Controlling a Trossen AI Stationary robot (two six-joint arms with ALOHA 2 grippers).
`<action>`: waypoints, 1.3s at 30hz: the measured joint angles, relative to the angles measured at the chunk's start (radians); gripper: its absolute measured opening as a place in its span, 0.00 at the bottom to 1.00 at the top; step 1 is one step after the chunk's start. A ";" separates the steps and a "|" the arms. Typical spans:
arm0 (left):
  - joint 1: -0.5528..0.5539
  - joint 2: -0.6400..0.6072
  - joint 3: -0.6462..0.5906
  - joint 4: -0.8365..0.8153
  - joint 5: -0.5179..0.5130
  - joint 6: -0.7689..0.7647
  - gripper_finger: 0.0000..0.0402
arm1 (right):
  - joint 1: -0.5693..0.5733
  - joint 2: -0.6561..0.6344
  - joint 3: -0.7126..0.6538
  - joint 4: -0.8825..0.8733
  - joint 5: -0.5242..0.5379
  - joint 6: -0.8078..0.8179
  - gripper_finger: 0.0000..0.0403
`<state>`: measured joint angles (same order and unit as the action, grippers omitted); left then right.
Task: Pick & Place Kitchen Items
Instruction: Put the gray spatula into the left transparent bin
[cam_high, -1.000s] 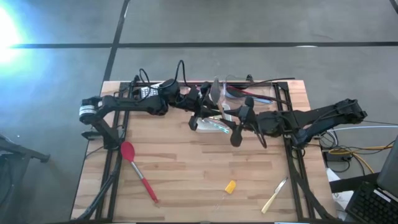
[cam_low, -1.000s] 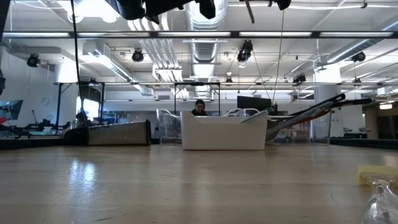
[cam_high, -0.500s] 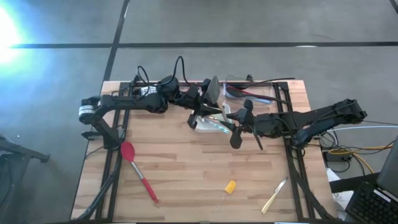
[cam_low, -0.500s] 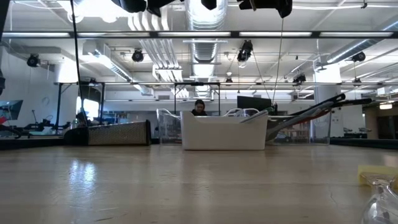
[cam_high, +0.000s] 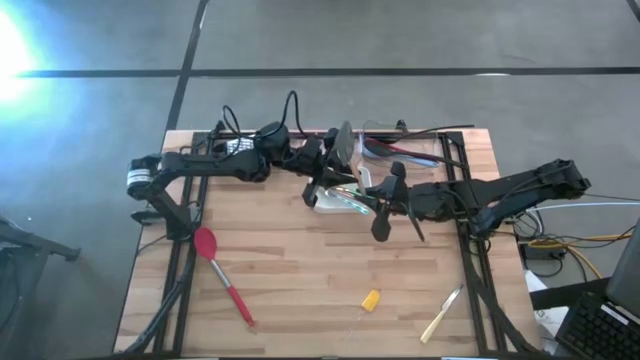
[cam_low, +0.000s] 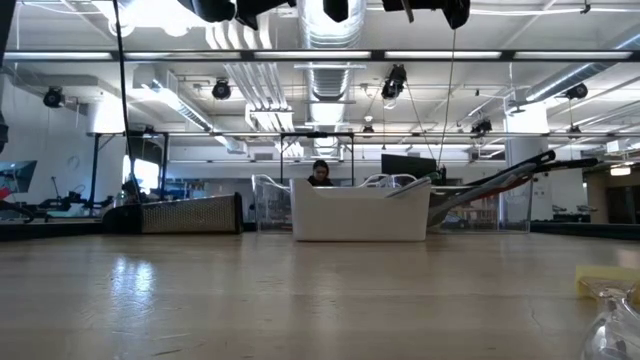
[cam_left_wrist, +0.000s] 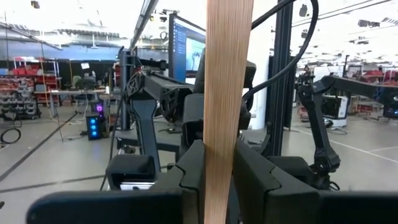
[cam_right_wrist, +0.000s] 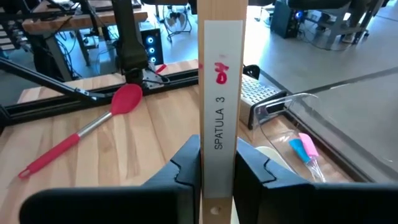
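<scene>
The right gripper (cam_right_wrist: 217, 163) is clamped on a flat wooden spatula labelled "SPATULA 3" (cam_right_wrist: 221, 99), its length standing out straight between the fingers, above the white square tray (cam_high: 335, 203) near the table's far edge. The left gripper (cam_left_wrist: 219, 171) pinches the same wooden handle from the other end. A red long-handled spoon (cam_high: 222, 273) lies diagonally on the open wooden table (cam_high: 300, 270), nearer the left edge.

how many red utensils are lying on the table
1: the red long-handled spoon lies on the bare wooden table, on its left half seen from above. Others may be hidden in the clear bins at the back.
</scene>
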<state>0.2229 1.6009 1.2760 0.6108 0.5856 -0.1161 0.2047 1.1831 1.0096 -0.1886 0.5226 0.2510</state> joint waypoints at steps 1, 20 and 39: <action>0.001 0.000 0.000 -0.006 0.000 -0.006 0.14 | 0.000 -0.002 0.000 -0.002 -0.001 0.001 0.11; 0.140 -0.380 0.013 -0.999 -0.459 0.299 0.60 | -0.253 0.004 0.376 -0.674 -0.131 0.052 0.11; 0.140 -0.672 0.013 -1.075 -0.498 0.235 0.61 | -0.718 0.682 1.014 -1.284 -0.561 -0.299 0.11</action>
<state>0.3626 0.9285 1.2888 -0.4641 0.0875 0.1189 -0.5130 1.8651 2.0233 -1.4724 -0.0387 -0.0476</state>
